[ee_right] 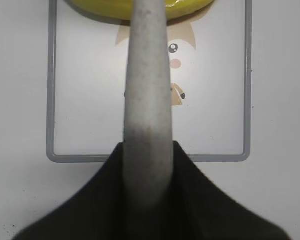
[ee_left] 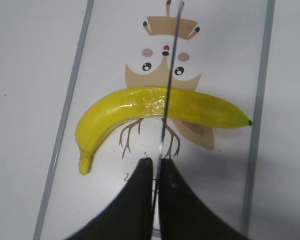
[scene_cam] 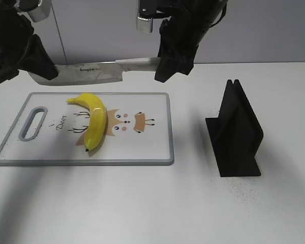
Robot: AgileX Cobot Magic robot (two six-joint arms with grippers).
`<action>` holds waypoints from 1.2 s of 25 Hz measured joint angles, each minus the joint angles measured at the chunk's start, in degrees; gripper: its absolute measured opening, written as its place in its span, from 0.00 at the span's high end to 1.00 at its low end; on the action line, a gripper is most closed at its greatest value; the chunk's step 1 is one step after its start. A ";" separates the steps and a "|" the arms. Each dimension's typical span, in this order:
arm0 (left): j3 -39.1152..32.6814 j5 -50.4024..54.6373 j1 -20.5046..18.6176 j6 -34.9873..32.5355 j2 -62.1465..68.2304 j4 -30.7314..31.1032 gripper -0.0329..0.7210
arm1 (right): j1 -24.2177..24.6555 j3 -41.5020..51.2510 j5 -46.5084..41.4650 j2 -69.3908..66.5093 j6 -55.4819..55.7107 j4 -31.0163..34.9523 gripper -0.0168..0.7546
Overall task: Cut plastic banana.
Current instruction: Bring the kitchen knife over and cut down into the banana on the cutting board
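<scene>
The plastic banana point(scene_cam: 94, 122) lies on a white cutting board point(scene_cam: 152, 147) with a deer drawing, on the white worktop point(scene_cam: 157, 203). Its dark tip points to the near edge of the board, its stem to the far side. A knife point(scene_cam: 86, 72) hangs level above the far edge of the board, not touching the banana. The right gripper point(scene_cam: 168, 66) is closed around the grey handle point(ee_right: 146, 115). The left gripper point(ee_left: 156, 172) is closed on the thin blade point(ee_left: 166, 100) at its other end. A black stand point(scene_cam: 236, 134) is on the worktop, well apart to the right of the board.
</scene>
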State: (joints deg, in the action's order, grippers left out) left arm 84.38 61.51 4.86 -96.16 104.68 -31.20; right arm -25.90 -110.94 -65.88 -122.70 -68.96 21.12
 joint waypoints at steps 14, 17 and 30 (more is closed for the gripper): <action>0.07 -7.89 0.00 -0.63 11.19 -0.37 0.94 | 0.07 -0.21 7.55 -8.32 -0.54 -3.04 0.77; 0.73 -8.73 -0.11 -1.22 16.81 -1.82 0.93 | 0.21 -0.53 8.57 -13.75 -0.54 -3.34 0.77; 1.71 -8.56 0.80 -1.40 17.50 -1.21 0.93 | 0.40 -2.84 6.55 -15.23 -0.53 -4.14 0.77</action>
State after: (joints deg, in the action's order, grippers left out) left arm 86.09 52.96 5.67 -97.56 122.18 -32.41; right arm -25.49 -113.78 -59.33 -137.93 -69.49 16.98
